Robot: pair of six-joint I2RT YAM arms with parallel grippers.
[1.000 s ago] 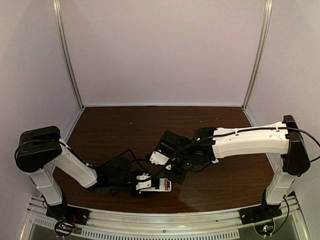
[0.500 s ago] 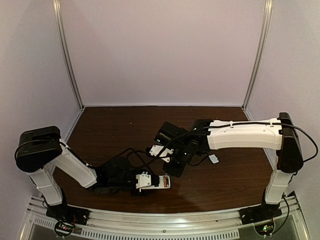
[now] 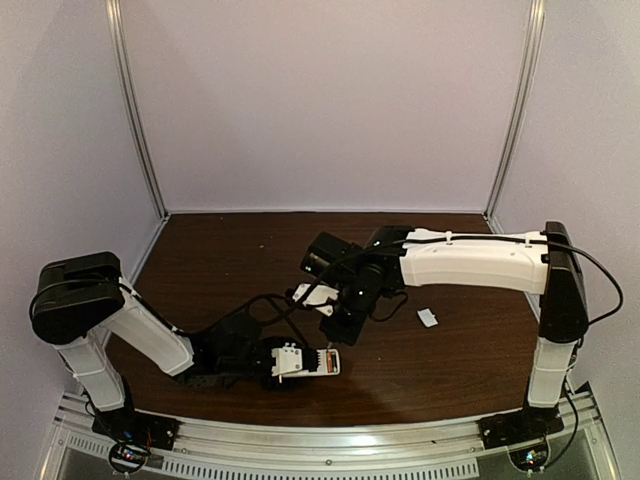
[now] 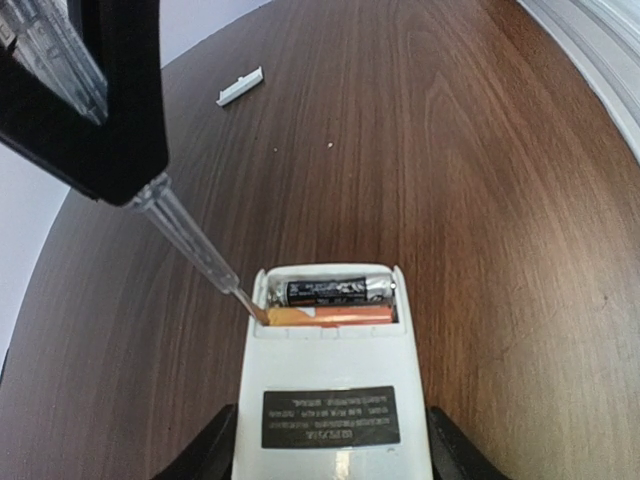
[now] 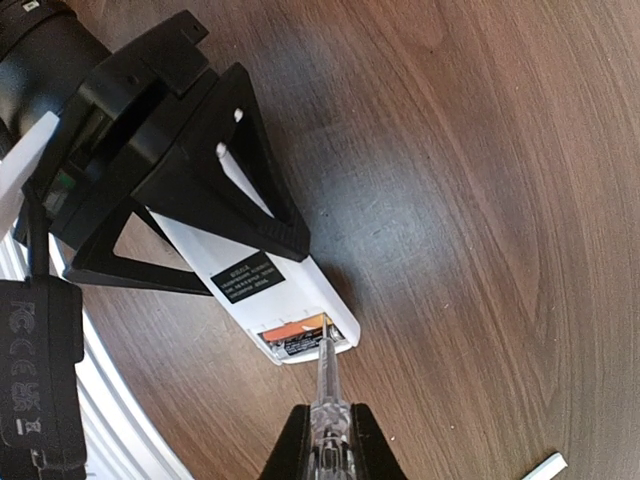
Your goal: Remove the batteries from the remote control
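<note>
The remote control point(image 4: 330, 370) lies back-up on the table, and my left gripper point(image 4: 330, 428) is shut on its sides. Its battery bay is uncovered at the far end. Inside lie the two batteries, a dark one point(image 4: 327, 291) and an orange one point(image 4: 340, 316) beside it. My right gripper point(image 5: 328, 432) is shut on a clear-handled screwdriver point(image 5: 328, 390). The screwdriver tip point(image 4: 250, 303) touches the left end of the orange battery. From above, the right gripper point(image 3: 338, 328) hangs just behind the remote control point(image 3: 318, 364).
A small flat white plastic piece point(image 3: 428, 318) lies on the brown table to the right of the right gripper, also seen as the white piece point(image 4: 240, 86). The metal front rail point(image 3: 320, 440) runs close in front of the remote.
The right arm has swung back and to the left, uncovering the white plastic piece on the table. Its gripper stays over the remote's open end. The left arm has not moved.
</note>
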